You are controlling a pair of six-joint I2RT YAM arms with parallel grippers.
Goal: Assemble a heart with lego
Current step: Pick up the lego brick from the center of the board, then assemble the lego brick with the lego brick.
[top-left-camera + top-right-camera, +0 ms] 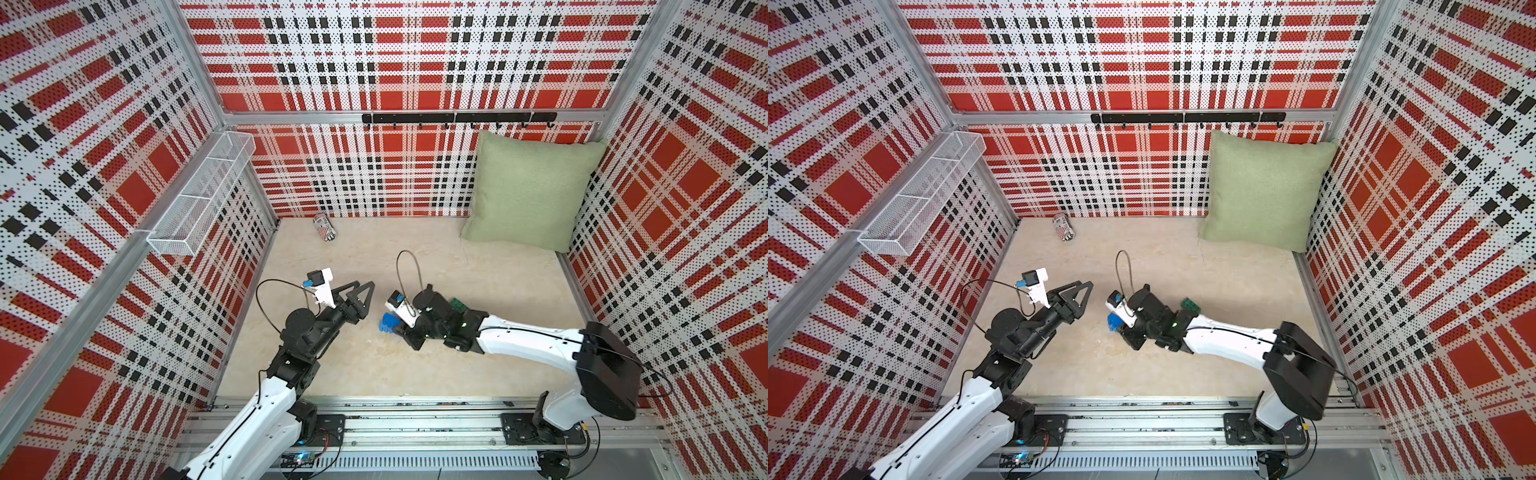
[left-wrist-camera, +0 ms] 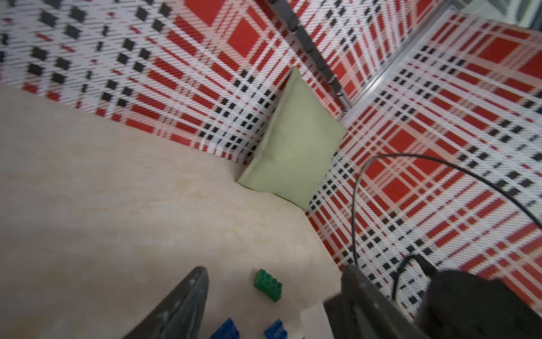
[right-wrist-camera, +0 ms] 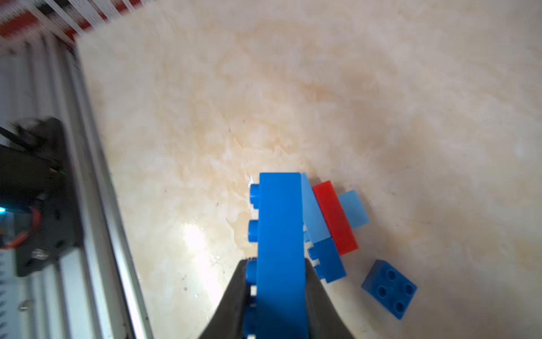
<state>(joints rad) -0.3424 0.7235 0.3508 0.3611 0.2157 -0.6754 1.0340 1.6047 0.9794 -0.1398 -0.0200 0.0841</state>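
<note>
Long blue brick (image 3: 280,223) is being clamped betw. R gripper (image 3: 277,264) fingers, heart cluster (image 3: 334,217) just beside; L gripper (image 2: 275,268) is being held spread.

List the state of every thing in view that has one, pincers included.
left pincer: open, empty.
right pincer: shut on the long blue brick.
long blue brick: held on edge, beside the heart cluster.
heart cluster: partly built, red and blue bricks together.
square blue brick: loose, apart from the cluster.
green brick: loose, lying alone.
can: lying on its side.
pillow: propped up on edge.
</note>
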